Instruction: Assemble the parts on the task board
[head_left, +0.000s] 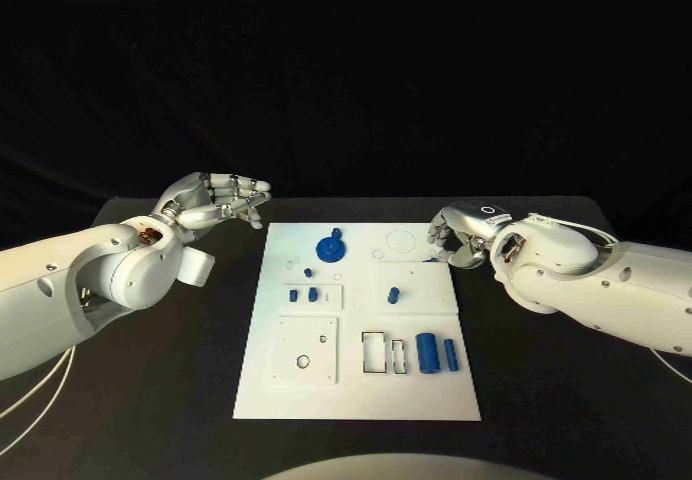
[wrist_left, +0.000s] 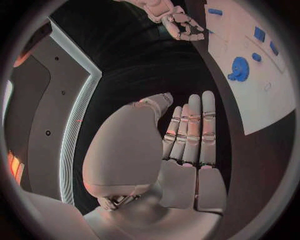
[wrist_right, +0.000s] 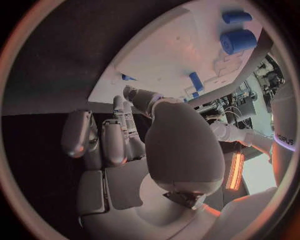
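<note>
The white board (head_left: 356, 390) lies flat in the middle of the black counter (head_left: 173, 400), with its long side running away from the robot. The left robot hand (head_left: 216, 205) hangs just off the board's far left corner, fingers apart and holding nothing. The right robot hand (head_left: 459, 238) sits at the board's far right edge with its fingers curled in, and nothing shows in them.

The blue gear (head_left: 330, 246) lies near the far edge of the board, between the two hands, a bit nearer the left one. It is round with small teeth. Two blue rods (head_left: 437, 353) lie near the board's near right corner, well apart from both hands but on the right hand's side. Their long sides point away from the robot. They look smooth, hard and round, so I think they could roll when touched
</note>
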